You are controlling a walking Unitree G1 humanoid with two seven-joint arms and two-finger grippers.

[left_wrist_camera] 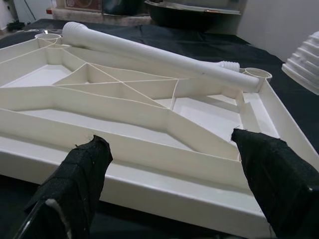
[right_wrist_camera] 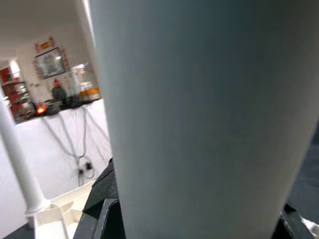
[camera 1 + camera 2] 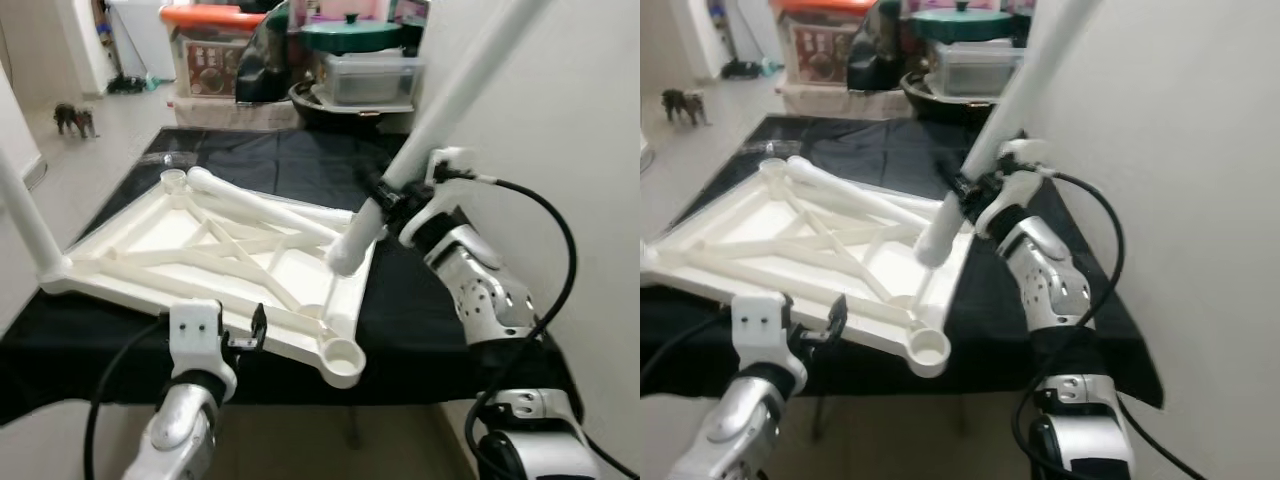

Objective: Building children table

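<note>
The white plastic tabletop (image 3: 160, 255) lies upside down on a black cloth, ribs facing up. One white leg (image 3: 25, 215) stands upright in its left corner. A loose leg (image 3: 262, 205) lies across the ribs. My right gripper (image 3: 392, 195) is shut on a third leg (image 3: 440, 110), held tilted, with its threaded lower end (image 3: 345, 255) hanging just above the tabletop's right side. The round socket (image 3: 342, 355) at the near corner is empty. My left gripper (image 1: 174, 164) is open at the tabletop's front rim (image 1: 149, 186), one finger (image 1: 79, 172) on each side of the view.
The black cloth (image 3: 300, 150) covers a low stand whose front edge is close to me. A white wall (image 3: 580, 120) rises right beside the right arm. Storage boxes and a green lidded pot (image 3: 350, 35) crowd the far end. A small animal (image 3: 75, 118) stands on the floor at far left.
</note>
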